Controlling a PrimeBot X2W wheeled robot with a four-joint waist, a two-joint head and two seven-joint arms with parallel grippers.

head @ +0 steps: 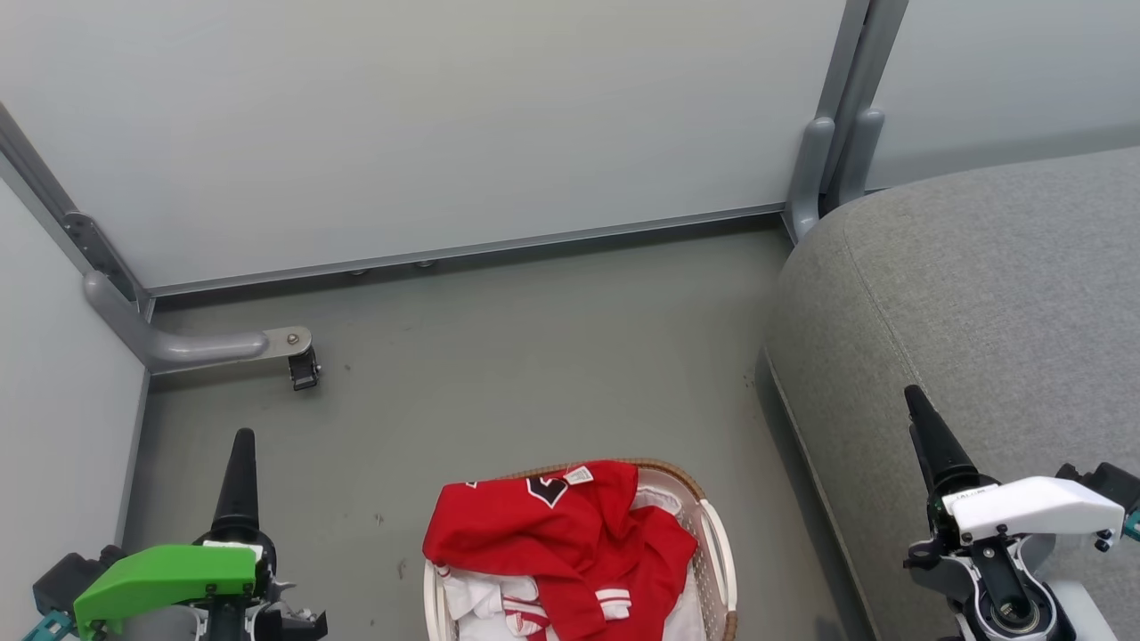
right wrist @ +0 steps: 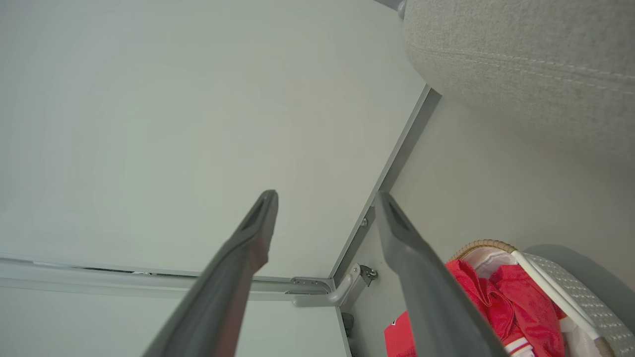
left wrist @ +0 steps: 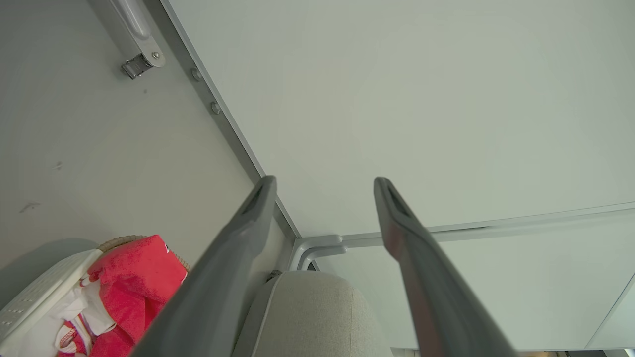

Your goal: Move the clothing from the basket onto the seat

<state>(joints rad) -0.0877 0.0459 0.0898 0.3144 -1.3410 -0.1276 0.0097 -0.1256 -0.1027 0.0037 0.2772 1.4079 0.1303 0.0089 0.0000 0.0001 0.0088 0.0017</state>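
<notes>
Grey floor, clothing [head: 552,525] in basket [head: 718,543]; left gripper [left wrist: 325,186], right gripper [right wrist: 325,198] flank it, fingers wide open, empty. First grab next, probably.

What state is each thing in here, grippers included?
clothing: heaped in the basket, ungripped.
basket: upright on the floor, loaded.
seat: no clothing on its visible part.
left gripper: open, holding nothing.
right gripper: open, holding nothing.

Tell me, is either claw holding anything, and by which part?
Nothing is held. The left gripper and right gripper stand open and empty; the red clothing lies in the basket.
</notes>
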